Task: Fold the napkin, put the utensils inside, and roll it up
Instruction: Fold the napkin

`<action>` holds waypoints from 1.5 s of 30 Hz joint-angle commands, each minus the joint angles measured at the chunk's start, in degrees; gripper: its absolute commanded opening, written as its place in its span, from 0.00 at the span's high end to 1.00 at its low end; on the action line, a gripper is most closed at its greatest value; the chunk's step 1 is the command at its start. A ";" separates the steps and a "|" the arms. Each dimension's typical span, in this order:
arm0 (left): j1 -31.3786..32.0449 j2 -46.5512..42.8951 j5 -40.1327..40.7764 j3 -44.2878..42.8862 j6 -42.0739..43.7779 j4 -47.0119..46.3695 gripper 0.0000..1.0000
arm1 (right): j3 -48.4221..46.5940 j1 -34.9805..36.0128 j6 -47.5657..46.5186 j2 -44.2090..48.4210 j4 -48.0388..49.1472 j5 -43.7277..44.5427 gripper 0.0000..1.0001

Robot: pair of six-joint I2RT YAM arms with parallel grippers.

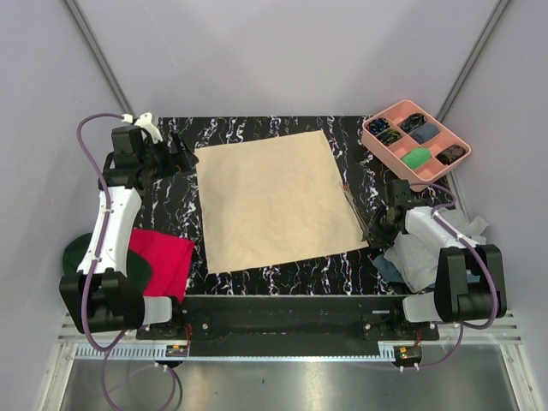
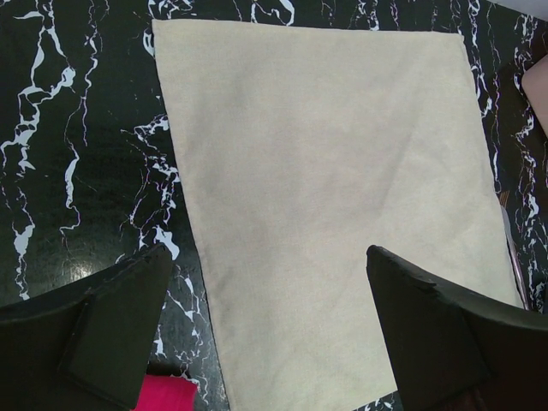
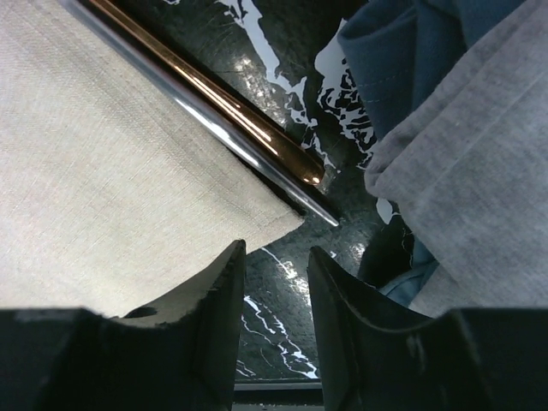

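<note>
The right hand (image 3: 276, 308) hangs low over the table (image 1: 171, 197) towards its right edge, fingers a narrow gap apart and gripping nothing; only the dark marbled top shows between them. Just beyond its tips lies the near right corner of the napkin (image 1: 274, 201), and the utensils (image 3: 214, 103) lie side by side along that cloth's right edge, their ends reaching just past the corner. To its right is a grey cloth (image 3: 479, 171) heaped on a blue cloth (image 3: 411, 51), near the table's right edge. The left hand (image 2: 274, 342) hovers near the far left corner, fingers spread wide and holding nothing, above the napkin's left edge. The napkin is spread flat and unfolded across the middle of the table; a red cloth (image 1: 163, 257) sits at the near left corner; a pink tray (image 1: 370, 128) sits at the far right corner.
</note>
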State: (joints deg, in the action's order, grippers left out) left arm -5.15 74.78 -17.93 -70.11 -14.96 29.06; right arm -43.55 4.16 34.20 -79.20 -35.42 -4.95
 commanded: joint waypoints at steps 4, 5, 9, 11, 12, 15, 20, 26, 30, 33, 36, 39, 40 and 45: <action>-0.04 -0.34 -2.02 -1.09 0.20 -1.55 0.01 | 1.18 -1.00 0.61 -2.54 3.42 2.14 0.58; -0.04 -0.43 -2.02 -1.09 0.20 -1.64 0.01 | 1.36 -1.00 0.70 -2.97 3.77 2.14 0.58; -0.04 -0.25 -2.19 -1.09 0.20 -1.64 0.01 | 1.54 -1.35 0.96 -4.12 5.44 1.87 0.59; -0.04 -0.25 -2.19 -1.09 0.20 -1.55 0.01 | 1.71 -1.35 0.87 -4.65 5.97 1.79 0.60; -0.04 -0.34 -2.19 -1.09 0.20 -1.55 0.01 | 1.80 -1.35 0.96 -4.91 6.15 1.79 0.60; -0.13 -0.34 -2.19 -1.09 0.11 -1.55 0.01 | 2.41 -1.35 1.31 -5.35 6.85 1.09 0.62; -0.13 -0.34 -2.28 -1.17 0.02 -1.55 0.01 | 4.17 -1.35 2.19 -5.18 7.82 0.03 0.64; -0.13 -0.34 -2.63 -1.17 -0.16 -1.55 0.01 | 5.40 -1.35 1.93 -5.35 7.91 -0.23 0.74; -0.39 -0.43 -2.81 -1.17 -0.16 -1.72 0.01 | 5.49 -1.35 1.05 -5.09 7.91 -0.76 0.80; -0.39 -0.43 -2.90 -1.17 -0.24 -1.72 0.01 | 5.32 -1.35 -0.09 -5.53 7.91 -1.55 0.87; -0.48 -0.43 -2.98 -1.09 -0.33 -1.72 0.01 | 4.88 -1.26 -0.71 -5.18 7.73 -2.08 1.00; -0.57 -0.43 -2.98 -1.09 -0.42 -1.73 0.01 | 4.09 -1.35 -1.67 -1.59 7.21 -2.69 1.00; -0.57 -0.43 -3.07 -1.09 -0.51 -1.72 0.01 | 3.57 -1.26 -1.85 -0.79 6.86 -2.96 1.00; -0.83 -0.34 -3.77 -1.00 -0.86 -2.08 0.01 | 1.89 -1.26 -0.89 3.43 5.71 -5.07 1.00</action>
State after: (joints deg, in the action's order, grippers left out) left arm -5.41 74.78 -19.55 -70.11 -15.07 29.06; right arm -40.05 2.94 33.71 -80.16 -28.21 -8.16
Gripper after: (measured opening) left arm 0.987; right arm 0.008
